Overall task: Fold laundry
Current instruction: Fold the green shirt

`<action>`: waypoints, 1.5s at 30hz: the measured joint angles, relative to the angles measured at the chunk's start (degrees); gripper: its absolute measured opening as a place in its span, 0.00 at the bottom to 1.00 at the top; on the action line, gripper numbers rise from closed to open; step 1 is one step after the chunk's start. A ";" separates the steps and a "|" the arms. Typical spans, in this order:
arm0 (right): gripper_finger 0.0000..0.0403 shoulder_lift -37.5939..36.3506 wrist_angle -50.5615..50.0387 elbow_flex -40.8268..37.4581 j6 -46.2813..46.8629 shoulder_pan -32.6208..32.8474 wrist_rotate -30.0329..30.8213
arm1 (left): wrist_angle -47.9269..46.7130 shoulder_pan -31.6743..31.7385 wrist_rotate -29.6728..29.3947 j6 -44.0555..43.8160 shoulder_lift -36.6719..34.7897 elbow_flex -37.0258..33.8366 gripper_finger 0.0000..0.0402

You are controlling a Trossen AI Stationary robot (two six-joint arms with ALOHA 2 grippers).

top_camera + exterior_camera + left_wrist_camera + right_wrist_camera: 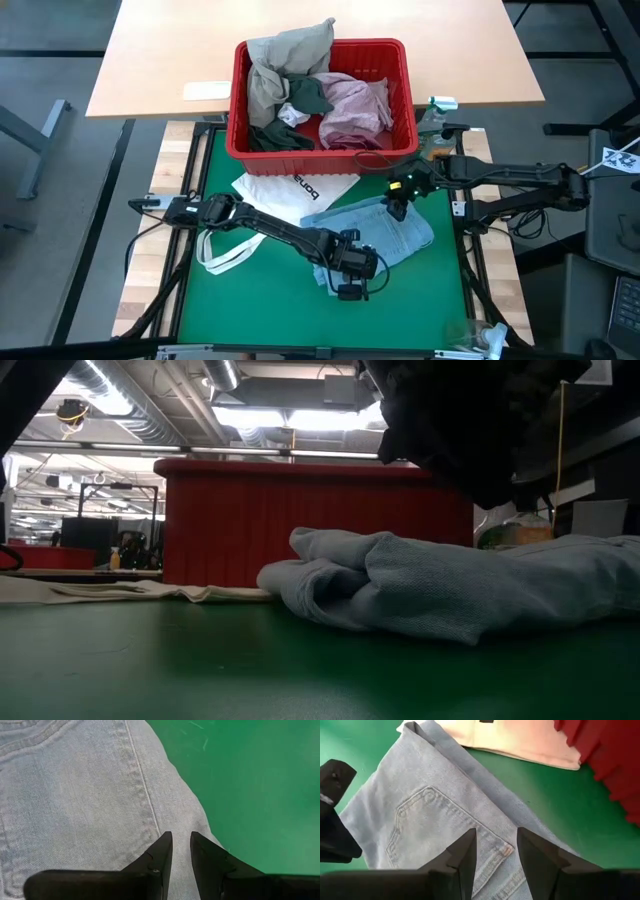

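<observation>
Light blue jeans lie bunched on the green mat, right of centre; a back pocket faces up. My left gripper hovers over their near left end, its fingers a narrow gap apart above a seam, holding nothing. My right gripper hangs open above the jeans' far right part, clear of the cloth. More laundry, in khaki, dark green, pink and white, is heaped in the red basket at the far edge.
A white tote bag with black lettering lies flat between basket and jeans, its loop handles trailing toward the left. Bare green mat stretches along the near edge and the left side. Small clutter sits at the near right corner.
</observation>
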 joint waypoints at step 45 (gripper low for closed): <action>0.35 0.00 0.42 0.00 -1.21 0.00 -0.09 | 3.22 5.00 -8.06 0.07 -0.13 0.08 0.32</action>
